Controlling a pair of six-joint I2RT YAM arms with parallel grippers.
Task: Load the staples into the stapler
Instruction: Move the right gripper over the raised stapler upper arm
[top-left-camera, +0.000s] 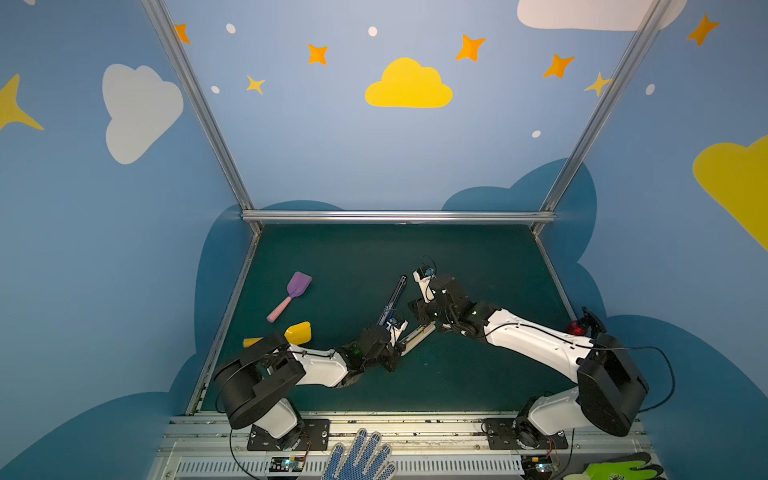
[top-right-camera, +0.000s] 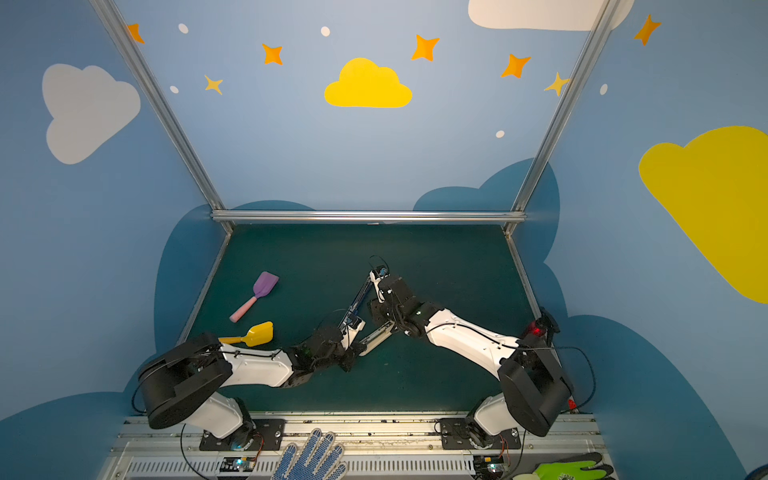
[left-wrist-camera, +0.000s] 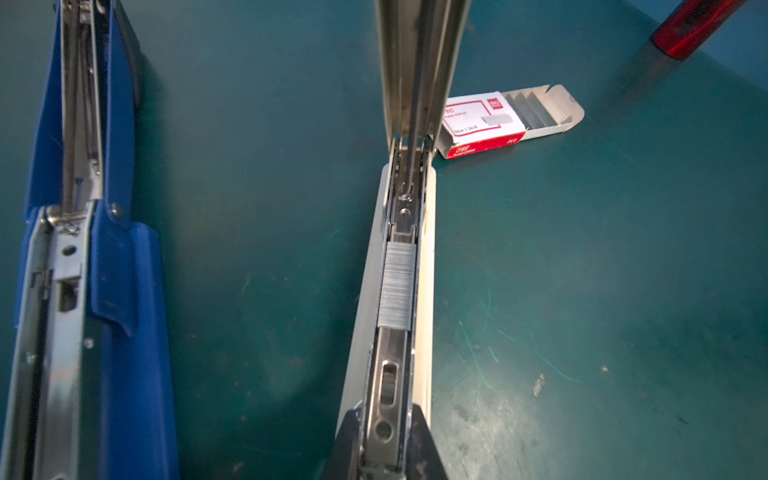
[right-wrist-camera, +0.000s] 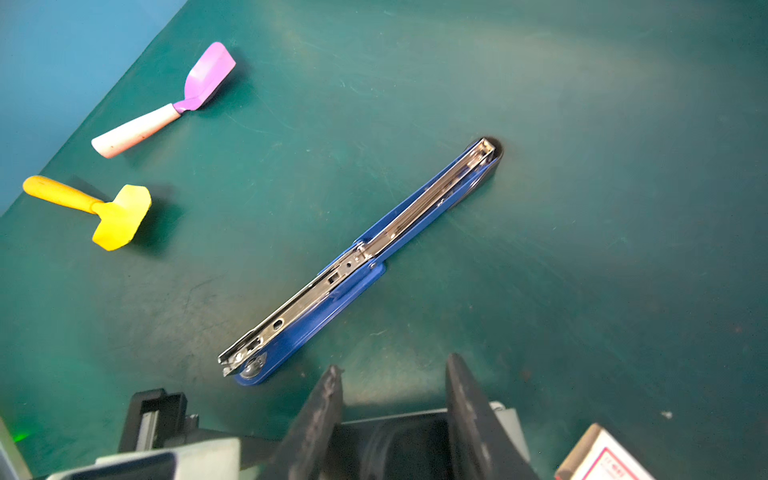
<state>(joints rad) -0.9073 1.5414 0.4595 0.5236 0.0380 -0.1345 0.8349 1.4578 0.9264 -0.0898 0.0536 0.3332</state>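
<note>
In the left wrist view, my left gripper (left-wrist-camera: 385, 409) is shut on the channel of a cream stapler (left-wrist-camera: 428, 257). Its lid (left-wrist-camera: 419, 62) is swung up, and a strip of staples (left-wrist-camera: 397, 286) lies in the open channel. The staples' white box (left-wrist-camera: 484, 118) lies just past the hinge, with its grey tray (left-wrist-camera: 544, 108) slid out. In both top views the left gripper (top-left-camera: 399, 347) (top-right-camera: 357, 347) holds the cream stapler (top-left-camera: 417, 336) (top-right-camera: 376, 336) low at the centre. My right gripper (right-wrist-camera: 394, 361) (top-left-camera: 419, 313) hovers open and empty just above it. The box's corner (right-wrist-camera: 602, 457) shows in the right wrist view.
A blue stapler (right-wrist-camera: 361, 257) (top-left-camera: 392, 299) (left-wrist-camera: 116, 270) lies opened flat beside the cream one. A purple spatula (top-left-camera: 291, 295) and a yellow scoop (top-left-camera: 297, 332) lie at the left. A red object (top-left-camera: 575, 328) sits by the right edge. Gloves (top-left-camera: 361, 455) lie on the front rail.
</note>
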